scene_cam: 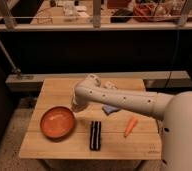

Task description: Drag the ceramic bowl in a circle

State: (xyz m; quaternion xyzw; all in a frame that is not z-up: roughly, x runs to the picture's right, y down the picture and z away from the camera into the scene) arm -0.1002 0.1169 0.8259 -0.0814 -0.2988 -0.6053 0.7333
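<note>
The ceramic bowl [57,122], wide, shallow and orange-red, sits on the left part of the wooden table [49,90]. My white arm reaches in from the right, bends at its elbow and points down. The gripper [77,106] hangs at the bowl's upper right rim and is shut. I cannot tell whether it touches the rim.
A black rectangular object [95,135] lies in front of the arm near the table's front edge. An orange carrot-like item [131,126] lies to the right, and a blue cloth [110,108] is partly under the arm. A railing and a pale ledge run behind the table.
</note>
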